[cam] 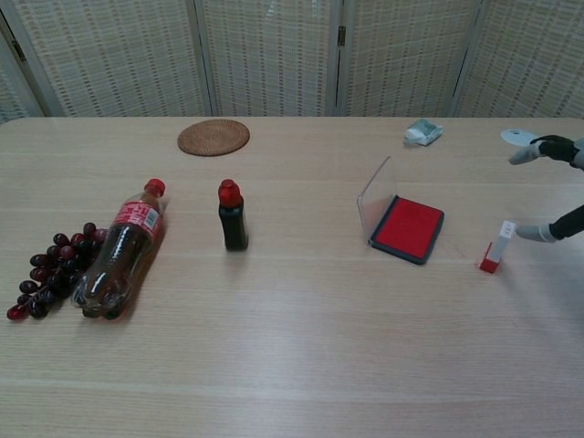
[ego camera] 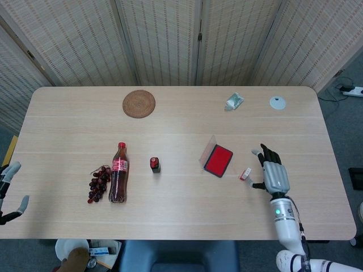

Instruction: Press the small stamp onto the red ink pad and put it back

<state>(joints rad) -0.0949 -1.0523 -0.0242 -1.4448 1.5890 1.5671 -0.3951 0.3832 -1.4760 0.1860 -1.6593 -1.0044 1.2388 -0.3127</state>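
The small stamp (cam: 495,248), white with a red base, stands on the table just right of the red ink pad (cam: 408,227), whose clear lid stands open. The head view shows the same stamp (ego camera: 246,173) and pad (ego camera: 218,161). My right hand (ego camera: 274,174) is a little to the right of the stamp with its fingers spread and nothing in it; its fingertips (cam: 538,233) show at the right edge of the chest view, apart from the stamp. My left hand (ego camera: 8,192) hangs open off the table's left edge.
A small ink bottle (cam: 233,215) with a red cap stands mid-table. A cola bottle (cam: 123,250) lies beside grapes (cam: 50,266) on the left. At the back are a woven coaster (cam: 213,137), a crumpled wrapper (cam: 422,131) and a white disc (cam: 517,137).
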